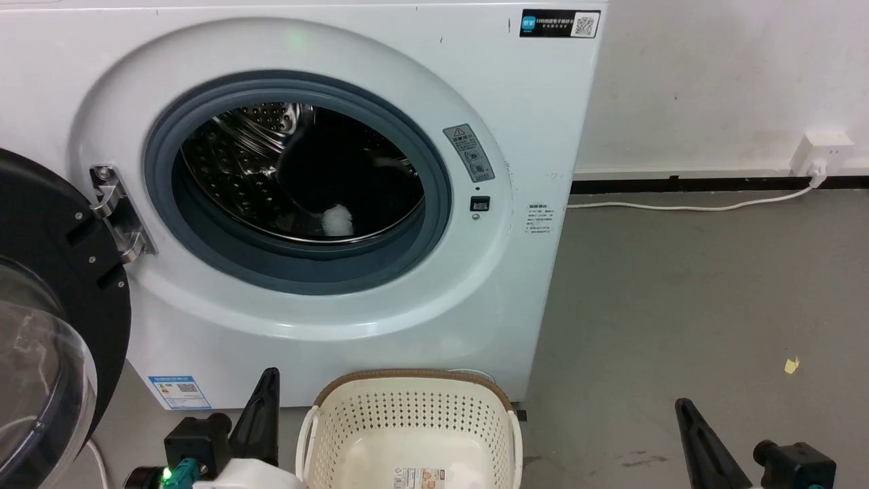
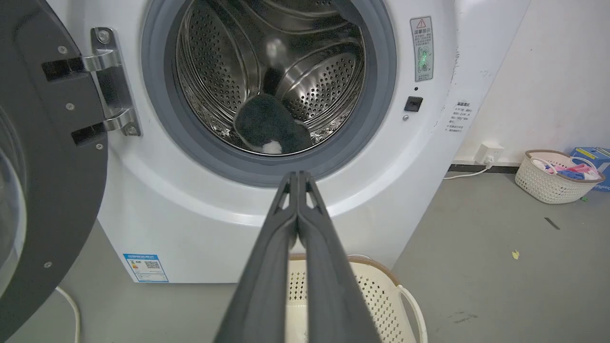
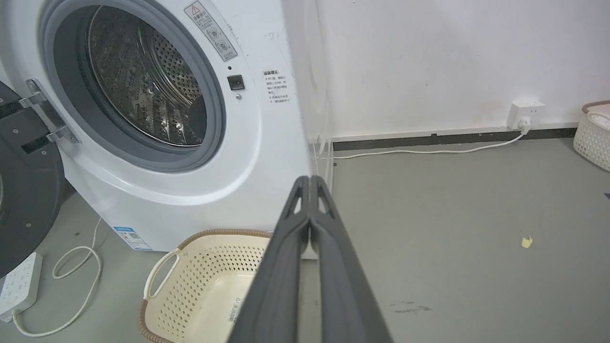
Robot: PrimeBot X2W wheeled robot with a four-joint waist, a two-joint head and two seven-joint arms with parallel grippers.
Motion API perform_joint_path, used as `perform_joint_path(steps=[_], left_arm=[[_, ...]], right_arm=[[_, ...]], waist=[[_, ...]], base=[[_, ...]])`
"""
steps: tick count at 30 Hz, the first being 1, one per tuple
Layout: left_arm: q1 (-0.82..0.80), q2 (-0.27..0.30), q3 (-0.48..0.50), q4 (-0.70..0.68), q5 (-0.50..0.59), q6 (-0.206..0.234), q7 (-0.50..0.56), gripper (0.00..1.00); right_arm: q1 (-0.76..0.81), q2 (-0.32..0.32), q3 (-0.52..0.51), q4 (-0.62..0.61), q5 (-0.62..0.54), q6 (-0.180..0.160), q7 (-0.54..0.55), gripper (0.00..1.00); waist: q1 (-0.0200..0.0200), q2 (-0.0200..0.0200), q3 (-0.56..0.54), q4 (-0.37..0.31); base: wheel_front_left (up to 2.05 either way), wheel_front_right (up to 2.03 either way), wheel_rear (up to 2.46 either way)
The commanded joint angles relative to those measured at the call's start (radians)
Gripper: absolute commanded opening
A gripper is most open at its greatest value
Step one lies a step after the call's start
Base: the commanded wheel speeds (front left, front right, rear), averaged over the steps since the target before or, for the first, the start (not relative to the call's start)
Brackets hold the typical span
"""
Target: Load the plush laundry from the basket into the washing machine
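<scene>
Down in the washing machine drum sits the plush laundry; my jaws on both arms are clenched together, flanking the basket.

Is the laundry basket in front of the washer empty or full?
Empty, as far as it shows: the basket has bare perforated walls and a label on its bottom. The black plush lies in the washer drum.

Wall: white, scuffed, far side.
Skirting: black strip along the wall's foot.
Floor: grey, matt.
Wall socket: white, low, far right; white cable runs left from it.
Yellow scrap: on the floor, right.
Small white basket of coloured clothes, with blue box just beside: far right.
Power strip: near left.
</scene>
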Motion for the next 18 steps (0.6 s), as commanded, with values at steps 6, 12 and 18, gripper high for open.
perform_joint_path(steps=[6,12,18], left_arm=[[-0.012,-0.02,0.021,-0.013,0.035,-0.009,0.016,0.0],[-0.013,-0.032,0.036,-0.019,0.059,-0.015,0.028,0.0],[-0.015,-0.048,0.055,-0.028,0.092,-0.024,0.044,0.0]], right_arm=[[-0.026,0.001,-0.002,-0.009,-0.021,0.0,0.015,0.0],[-0.035,0.001,-0.002,-0.014,-0.035,0.0,0.024,0.0],[-0.048,0.001,-0.003,-0.019,-0.054,0.0,0.037,0.0]], waist=[[-0.0001,-0.0001,0.005,-0.005],[-0.0001,-0.0001,0.009,-0.01],[-0.0001,-0.0001,0.016,-0.017]], base=[[0.0,0.0,0.0],[0.0,0.0,0.0],[0.0,0.0,0.0]])
